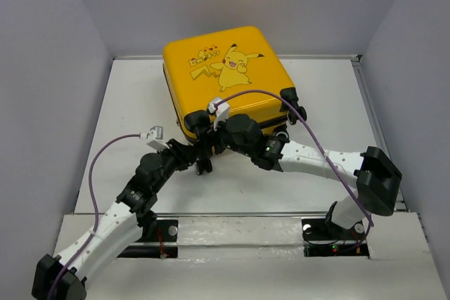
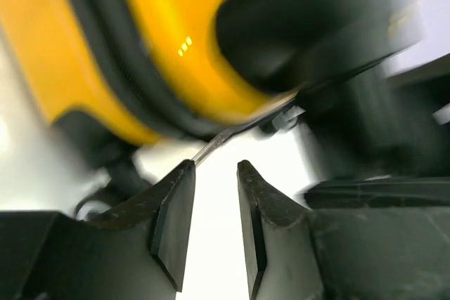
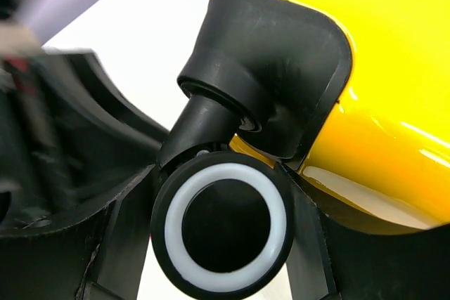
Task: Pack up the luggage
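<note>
**Top view.** The luggage [image 1: 225,75] lies flat with its print up and its shell closed, at the middle of the tabletop's [image 1: 133,103] far edge. The left hand [image 1: 202,161] and the right hand [image 1: 211,131] crowd together at its near-left corner. With so little room there, we judge that either hand could knock the other. A purple cable [image 1: 267,93] from the right arm loops over the shell close to the right-side wheels [image 1: 299,107] and could snag on them if that arm pulls back. Nothing but the right hand's grip braces the case, so a push may slide it into the far wall.

**Left wrist view.** This view is blurred. The fingers [image 2: 176,209] stand a narrow gap apart with nothing between them. A thin pale sliver [image 2: 211,149], perhaps a zip pull though we cannot tell, sits just beyond the tips, below the black zip seam [image 2: 133,82]. If the hand closes here, it likely pinches air.

**Right wrist view.** The fingers [image 3: 126,244] sit on both sides of a black caster wheel [image 3: 221,226] with a white ring, and appear to clamp it. The caster swivels on its stem, so we judge that the grip could twist or slip under load. The black wheel housing [image 3: 281,68] blocks any reach to the seam from this side.
</note>
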{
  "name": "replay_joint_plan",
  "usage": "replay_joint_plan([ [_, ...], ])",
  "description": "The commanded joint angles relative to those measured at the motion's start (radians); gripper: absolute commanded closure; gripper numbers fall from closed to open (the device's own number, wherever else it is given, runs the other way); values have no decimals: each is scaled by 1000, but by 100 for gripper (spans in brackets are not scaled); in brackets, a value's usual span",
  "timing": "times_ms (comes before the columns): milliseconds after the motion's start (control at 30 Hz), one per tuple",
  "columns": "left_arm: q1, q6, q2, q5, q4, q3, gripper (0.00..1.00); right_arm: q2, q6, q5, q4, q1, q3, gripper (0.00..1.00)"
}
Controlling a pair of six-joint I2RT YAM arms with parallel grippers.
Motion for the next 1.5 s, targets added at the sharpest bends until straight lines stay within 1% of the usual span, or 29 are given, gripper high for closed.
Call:
replay_joint_plan([
  [0, -44, 108, 105, 27, -28, 11, 61, -45, -8, 47, 67, -22, 80, 93],
  [67, -48, 105, 85, 27, -63, -18, 63, -48, -6, 53, 62, -22, 85, 93],
  [100, -50, 95, 43, 27, -67, -32, 61, -51, -6, 47, 61, -33, 88, 93],
  [133, -50, 94, 21, 27, -67, -49, 53, -53, -6, 44, 59, -33, 91, 93],
  [233, -50, 94, -18, 27, -45, -78, 44, -56, -8, 29, 52, -33, 94, 93],
  [300, -51, 106, -5, 36, 5, -71, 42, -56, -6, 29, 50, -33, 94, 93],
  [433, -50, 143, 96, 51, 79, -35, 40, -56, 0, 20, 50, -33, 86, 93],
  [500, -50, 158, 192, 64, 136, -20, 39, -51, 2, 10, 50, -33, 83, 93],
  [633, -51, 164, 263, 64, 206, 9, 39, -51, 3, -10, 53, -33, 80, 93],
  [767, -50, 172, 292, 56, 242, 38, 40, -53, 8, -22, 64, -33, 63, 93],
  [1033, -51, 169, 308, 64, 295, 38, 40, -51, 23, -33, 79, -33, 42, 93],
  [1100, -51, 171, 326, 58, 298, 52, 42, -50, 28, -39, 85, -33, 39, 93],
  [1233, -51, 172, 386, 45, 324, 80, 53, -50, 34, -57, 94, -33, 28, 93],
  [1267, -51, 171, 390, 38, 326, 84, 62, -51, 38, -59, 99, -33, 23, 93],
  [1300, -50, 169, 392, 27, 328, 91, 67, -51, 40, -59, 101, -33, 13, 93],
  [1333, -51, 168, 392, -6, 328, 94, 75, -53, 42, -60, 105, -33, 8, 93],
  [1433, -51, 157, 377, -46, 323, 97, 92, -59, 52, -60, 110, -33, -26, 93],
  [1467, -51, 155, 371, -51, 318, 95, 94, -64, 61, -48, 114, -33, -36, 93],
])
